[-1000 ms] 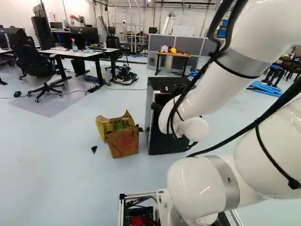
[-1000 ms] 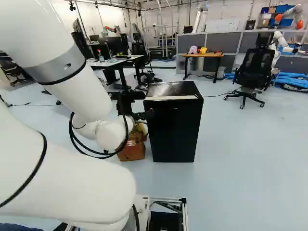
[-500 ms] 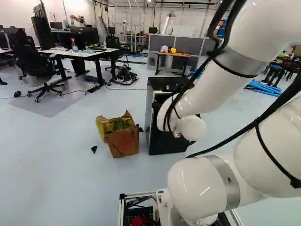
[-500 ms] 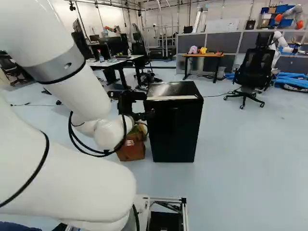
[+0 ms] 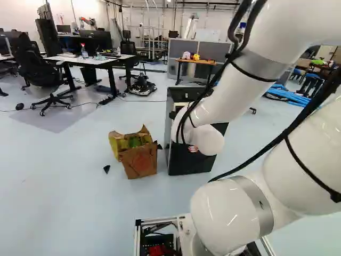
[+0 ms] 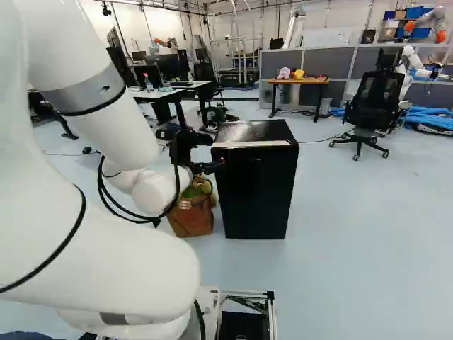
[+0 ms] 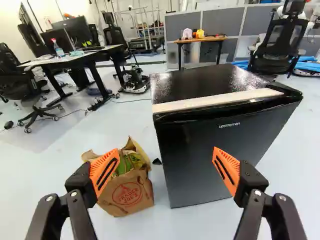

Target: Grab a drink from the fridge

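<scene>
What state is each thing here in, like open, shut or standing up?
Black gripper with orange pads: open, holding nothing.
Black box-shaped fridge: upright, door looks shut or nearly so.
Brown paper bag: upright, top open, green contents showing.
Red-topped plastic spray bottle: upright on the white-topped desk.

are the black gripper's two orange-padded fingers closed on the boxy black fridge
No, the wrist view shows the gripper wide open, its orange pads far apart, and the fridge standing ahead, ungripped.

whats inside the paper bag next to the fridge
Something green shows in the open top of the paper bag; I can't tell what it is. Anything lower down is hidden by the bag's walls.
</scene>
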`<state>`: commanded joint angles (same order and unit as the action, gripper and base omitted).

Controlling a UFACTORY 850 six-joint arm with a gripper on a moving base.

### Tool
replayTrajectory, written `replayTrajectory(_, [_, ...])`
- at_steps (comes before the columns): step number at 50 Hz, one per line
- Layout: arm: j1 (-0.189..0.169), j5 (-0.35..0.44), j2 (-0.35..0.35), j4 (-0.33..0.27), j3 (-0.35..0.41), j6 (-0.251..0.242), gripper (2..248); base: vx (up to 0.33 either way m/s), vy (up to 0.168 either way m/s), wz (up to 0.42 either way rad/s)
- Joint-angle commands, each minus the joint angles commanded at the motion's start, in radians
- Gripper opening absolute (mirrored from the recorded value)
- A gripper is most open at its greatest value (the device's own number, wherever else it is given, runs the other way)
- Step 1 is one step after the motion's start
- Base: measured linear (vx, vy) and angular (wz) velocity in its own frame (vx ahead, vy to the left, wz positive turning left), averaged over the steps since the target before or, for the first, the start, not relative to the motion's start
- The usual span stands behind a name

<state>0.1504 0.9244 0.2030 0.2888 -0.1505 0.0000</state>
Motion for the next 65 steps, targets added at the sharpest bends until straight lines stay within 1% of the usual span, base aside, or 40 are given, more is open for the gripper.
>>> replayTrajectory(40, [0.143, 0.192, -0.245, 0.244, -0.128, 0.0, 247, 0.0, 0.0, 0.0])
replayTrajectory(65, [0.222, 0.299, -0.381, 0.404, -0.198, 0.0, 247, 0.0, 0.0, 0.0])
